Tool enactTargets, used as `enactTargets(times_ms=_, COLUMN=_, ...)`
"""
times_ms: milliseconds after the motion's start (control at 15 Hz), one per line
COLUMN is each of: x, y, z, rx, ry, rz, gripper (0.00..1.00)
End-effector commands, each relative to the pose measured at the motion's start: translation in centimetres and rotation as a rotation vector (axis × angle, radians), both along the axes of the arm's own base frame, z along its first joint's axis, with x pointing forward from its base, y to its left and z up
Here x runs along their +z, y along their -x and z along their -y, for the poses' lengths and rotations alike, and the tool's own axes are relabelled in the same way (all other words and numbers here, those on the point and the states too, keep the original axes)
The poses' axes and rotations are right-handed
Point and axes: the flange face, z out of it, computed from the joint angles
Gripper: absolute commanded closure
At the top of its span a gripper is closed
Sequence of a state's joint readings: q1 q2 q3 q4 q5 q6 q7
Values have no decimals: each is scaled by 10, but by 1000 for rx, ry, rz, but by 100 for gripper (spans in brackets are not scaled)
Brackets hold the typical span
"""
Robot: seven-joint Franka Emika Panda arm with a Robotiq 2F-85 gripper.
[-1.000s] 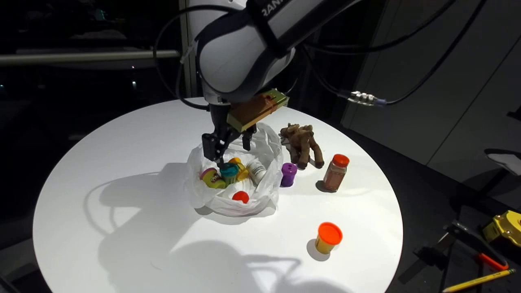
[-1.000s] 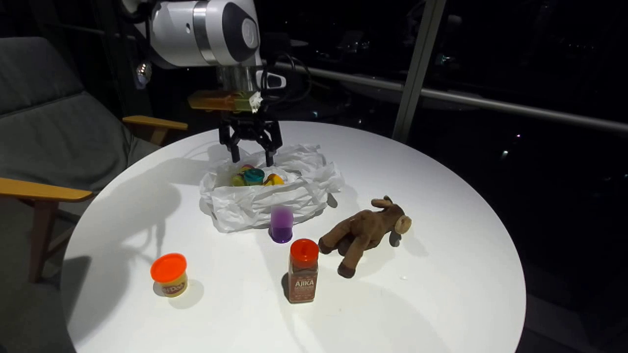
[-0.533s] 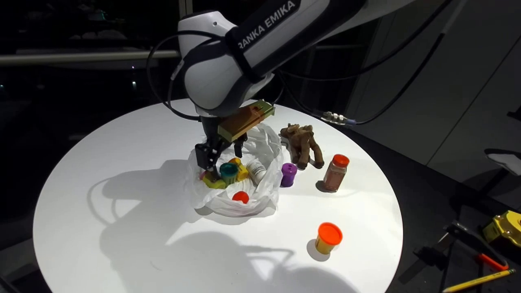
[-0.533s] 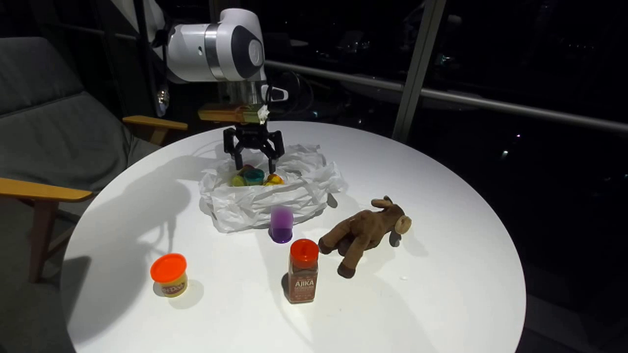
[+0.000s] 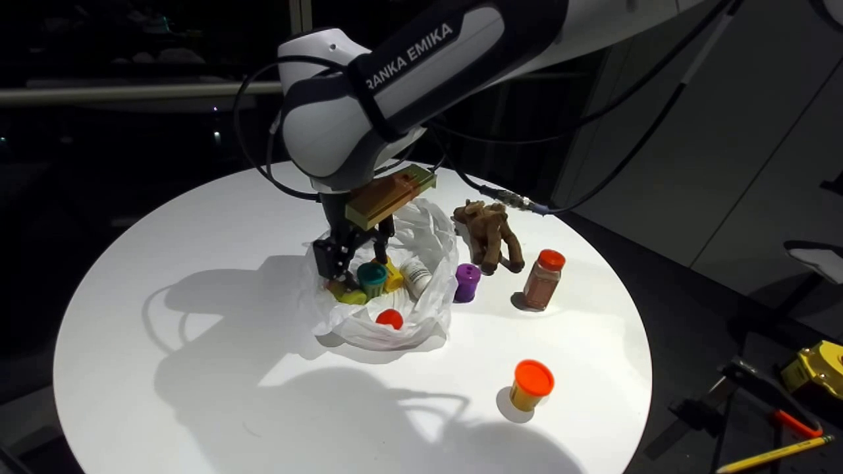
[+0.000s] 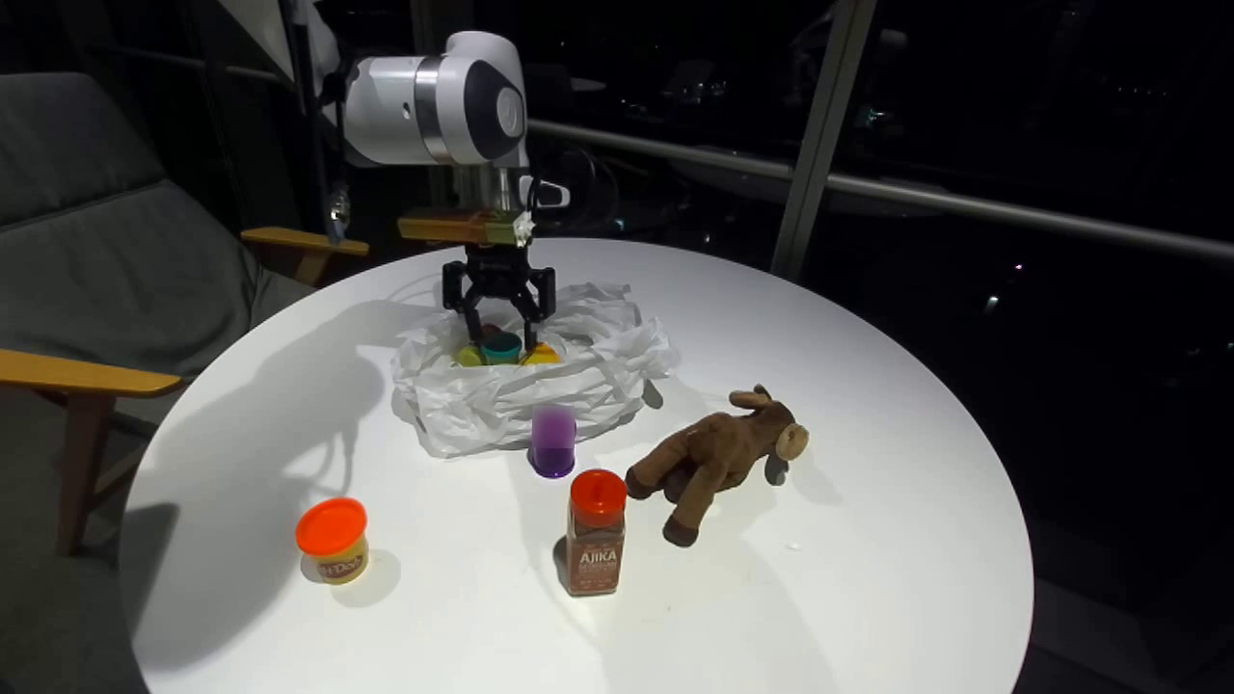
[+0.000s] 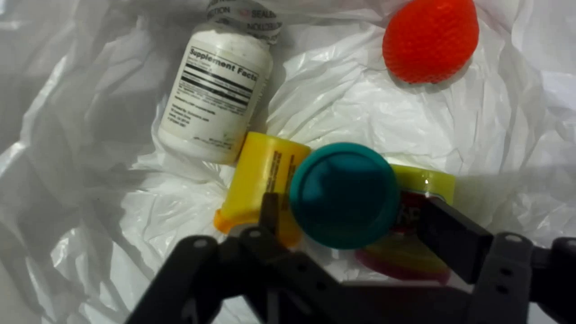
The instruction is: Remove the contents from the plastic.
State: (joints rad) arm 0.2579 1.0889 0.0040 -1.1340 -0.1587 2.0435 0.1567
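Observation:
The plastic, a crumpled whitish bag (image 6: 521,410), lies spread open on the table. Inside it the wrist view shows a teal-lidded tub (image 7: 344,195), a yellow tub (image 7: 265,175) on its side, a yellow-green tub (image 7: 425,180) with a pink lid, a white supplement bottle (image 7: 216,90) and a red strawberry (image 7: 432,40). My gripper (image 6: 502,341) reaches down into the bag, open, one finger to each side of the teal lid. In the wrist view a small gap shows between the lid and each of the fingers (image 7: 454,238). The teal tub's lower part is hidden.
Outside the bag stand a purple shaker (image 5: 467,283), a red-capped brown bottle (image 5: 545,280) and an orange-lidded tub (image 5: 532,385). A brown plush animal (image 6: 718,458) lies beyond them. The round white table (image 6: 819,598) ends at a curved edge, with a chair (image 6: 106,222) beside it.
My gripper has come down into the bag, around the teal-lidded tub. Its fingers have drawn a little closer together. The things outside the bag have stayed put.

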Motion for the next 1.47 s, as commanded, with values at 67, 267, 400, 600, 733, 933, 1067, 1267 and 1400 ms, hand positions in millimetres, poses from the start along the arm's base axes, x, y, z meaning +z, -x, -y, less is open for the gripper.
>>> enactTargets(times_ms=67, x=3, y=-11, z=-4, rx=2, ry=-30, rz=-18, gripper=57)
enactTargets(times_ms=267, x=9, y=-13, z=-4, rx=-4, ry=-26, rz=-5, gripper=71)
enactTargets(times_ms=400, x=17, y=-15, z=-3, rx=-13, ry=-23, rz=7, gripper=73)
enactTargets(times_ms=600, x=34, y=-18, z=-4, rx=-26, ry=-15, rz=23, gripper=75)
enactTargets(times_ms=733, x=51, y=-19, z=-9, rx=-22, ry=-19, rz=40, gripper=75)
enactTargets(times_ms=933, x=79, y=-14, z=-21, rx=-16, ry=-33, rz=52, gripper=75)
enactTargets(times_ms=1067, x=98, y=-5, z=-39, rx=-5, ry=-42, rz=42, gripper=75)
enactTargets(times_ms=1267, x=124, y=15, z=-77, rx=41, ry=-77, rz=6, gripper=75)
enactTargets(times_ms=1400, x=124, y=30, z=-104, rx=73, ry=-109, rz=-35, gripper=75)
